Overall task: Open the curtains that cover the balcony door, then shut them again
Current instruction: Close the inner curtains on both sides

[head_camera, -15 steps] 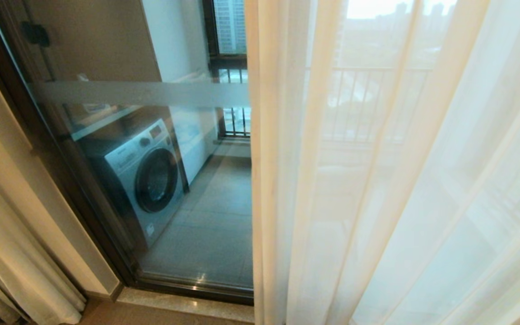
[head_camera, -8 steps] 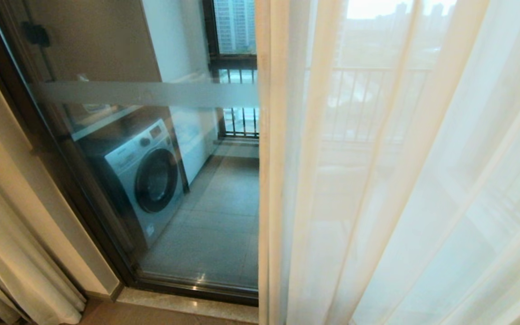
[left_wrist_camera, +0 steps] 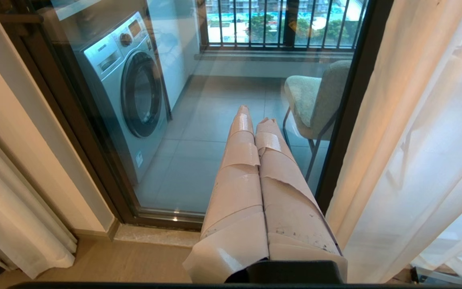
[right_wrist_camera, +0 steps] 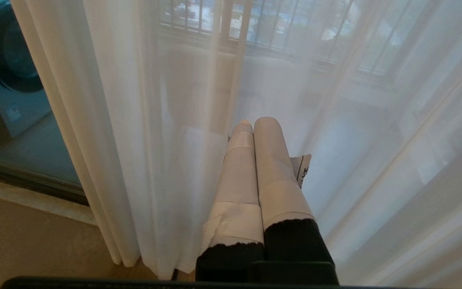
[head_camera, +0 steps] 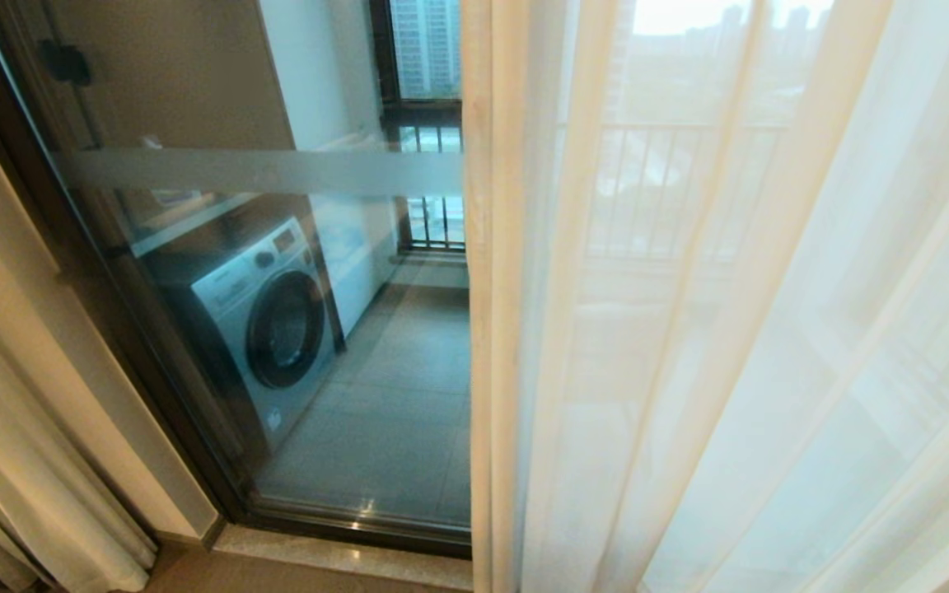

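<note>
1. The sheer curtains (head_camera: pixel 689 329) hang drawn aside, baring half of the balcony door (head_camera: pixel 293 346), so opening looks partly done.
2. The right gripper (right_wrist_camera: pixel 251 124) is clenched empty, the sheer folds just beyond its tips.
3. The left gripper (left_wrist_camera: pixel 253 120) is clenched empty too, facing bare glass.
4. Closing remains.

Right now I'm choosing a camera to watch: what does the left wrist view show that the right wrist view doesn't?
Left wrist only: the shut left gripper, a chair behind the balcony door, the cream drape.

Right wrist only: the shut right gripper against the sheer's folds.

Both: the sheer, the washing machine, the railing.
</note>
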Tool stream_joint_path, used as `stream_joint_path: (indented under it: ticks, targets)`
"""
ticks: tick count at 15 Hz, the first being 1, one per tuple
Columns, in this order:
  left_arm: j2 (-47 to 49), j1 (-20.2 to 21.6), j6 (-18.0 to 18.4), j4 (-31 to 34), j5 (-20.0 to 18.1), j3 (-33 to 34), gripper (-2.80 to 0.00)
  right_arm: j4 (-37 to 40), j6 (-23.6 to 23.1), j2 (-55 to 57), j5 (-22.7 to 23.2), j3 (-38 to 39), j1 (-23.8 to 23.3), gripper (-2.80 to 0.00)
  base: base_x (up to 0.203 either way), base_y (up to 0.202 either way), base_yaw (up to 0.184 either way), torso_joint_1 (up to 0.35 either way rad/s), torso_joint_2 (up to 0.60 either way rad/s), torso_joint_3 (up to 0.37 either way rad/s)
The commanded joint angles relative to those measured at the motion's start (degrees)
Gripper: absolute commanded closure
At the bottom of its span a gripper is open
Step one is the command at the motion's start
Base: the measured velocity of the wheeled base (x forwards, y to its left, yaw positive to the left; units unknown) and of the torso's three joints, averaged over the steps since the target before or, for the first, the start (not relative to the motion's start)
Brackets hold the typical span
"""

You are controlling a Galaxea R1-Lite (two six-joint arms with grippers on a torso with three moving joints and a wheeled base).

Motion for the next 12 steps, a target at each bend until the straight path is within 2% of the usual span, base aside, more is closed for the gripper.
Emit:
stream_joint_path:
  ticks: [1,12]
  targets:
    - [0.0,0.0,0.0,0.0,0.0,0.0,0.00,-0.1,0.2,0.1,0.0,0.1,0.0,0.00,0.000,0.000,0.000,0.000,0.00,0.000]
    - [0.0,0.0,-0.1,0.0,0.0,0.0,0.00,-0.1,0.3,0.1,0.1,0.1,0.0,0.00,0.000,0.000,0.000,0.000,0.00,0.000]
